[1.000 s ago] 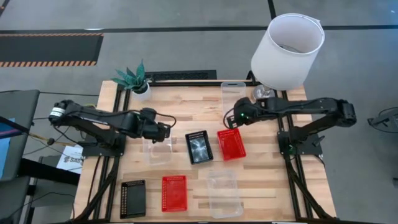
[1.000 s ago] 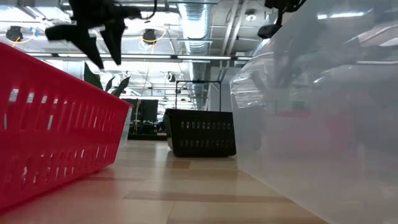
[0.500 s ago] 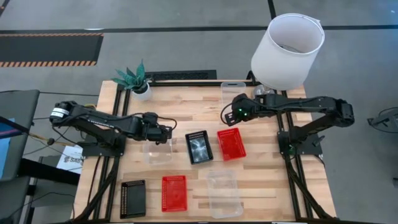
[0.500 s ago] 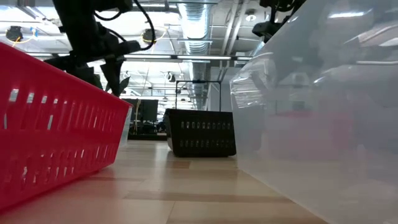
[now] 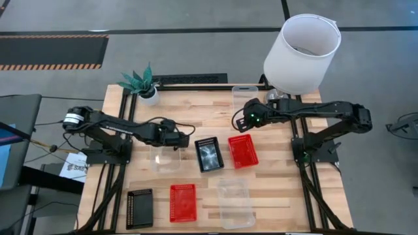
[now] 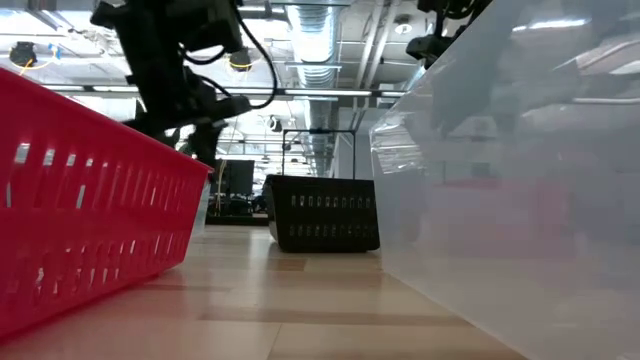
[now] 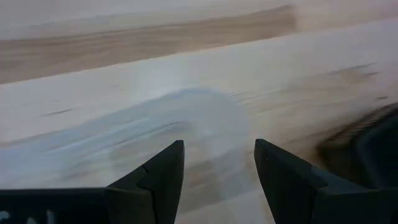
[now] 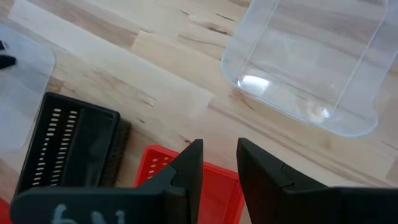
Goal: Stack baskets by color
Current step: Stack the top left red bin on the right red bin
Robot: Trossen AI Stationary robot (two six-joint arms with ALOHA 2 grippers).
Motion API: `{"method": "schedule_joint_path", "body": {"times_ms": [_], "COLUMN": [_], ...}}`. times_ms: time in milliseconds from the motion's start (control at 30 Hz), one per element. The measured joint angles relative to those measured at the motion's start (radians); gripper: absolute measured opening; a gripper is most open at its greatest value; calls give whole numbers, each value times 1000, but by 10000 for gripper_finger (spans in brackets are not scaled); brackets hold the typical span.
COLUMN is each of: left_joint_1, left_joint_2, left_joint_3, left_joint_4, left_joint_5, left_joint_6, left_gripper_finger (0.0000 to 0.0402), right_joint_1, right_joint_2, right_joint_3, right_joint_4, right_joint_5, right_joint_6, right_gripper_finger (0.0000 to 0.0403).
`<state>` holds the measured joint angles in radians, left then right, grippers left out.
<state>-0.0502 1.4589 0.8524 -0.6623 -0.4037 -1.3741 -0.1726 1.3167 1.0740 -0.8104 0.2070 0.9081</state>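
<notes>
Left arm (image 5: 117, 128): dark jointed links, looped black cables, pale round cap near base. Right arm (image 5: 313, 112): matching, green indicator light near wrist.

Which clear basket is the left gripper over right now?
The left gripper, jaws open, is over the clear basket left of the center black basket. The other two clear baskets sit at the table's far edge and near edge.

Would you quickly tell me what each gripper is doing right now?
Left gripper: open, empty, over the clear basket.
Right gripper: open, empty, above the red basket.
</notes>
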Motion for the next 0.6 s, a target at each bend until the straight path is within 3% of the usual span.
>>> {"method": "schedule_joint_path", "body": {"times_ms": [600], "left_joint_1": [53], "left_joint_2": [16], "left_joint_3": [0], "left_joint_4": [194], "left_joint_5": [14], "left_joint_6": [97], "left_gripper_finger": [183], "right_joint_1": [1], "right_joint_2": [0], "right_joint_3": [0], "right_joint_4": [4], "right_joint_5": [0], "right_joint_6": [1], "right_gripper_finger": [118]}}
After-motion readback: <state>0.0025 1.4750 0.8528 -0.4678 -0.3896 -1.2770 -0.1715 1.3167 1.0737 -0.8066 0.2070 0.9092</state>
